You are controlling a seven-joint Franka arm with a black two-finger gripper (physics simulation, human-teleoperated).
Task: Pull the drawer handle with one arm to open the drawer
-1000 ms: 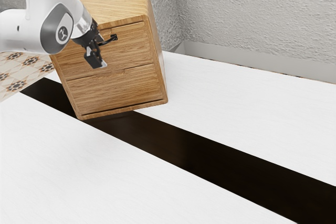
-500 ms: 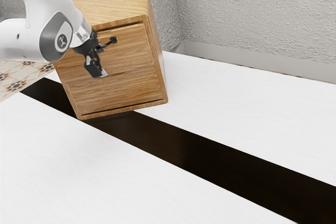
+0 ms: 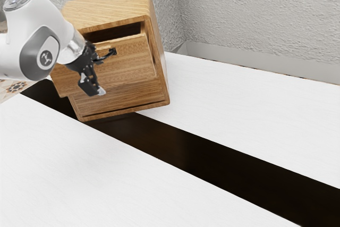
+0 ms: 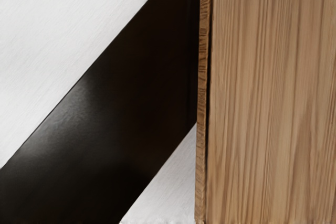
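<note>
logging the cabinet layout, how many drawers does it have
2. The upper drawer is pulled partly out of the cabinet; the lower drawer sits flush beneath it. More may be hidden on other sides.

My black end effector sits on a white arm with grey joints. The box-shaped oak-wood drawer cabinet is honey-tan with fine straight grain. The tabletop is white, crossed by a glossy black band. The rough wall is speckled grey.

The exterior view looks down at the cabinet from well off; the wrist view hugs its front; both share the dark strip.
</note>
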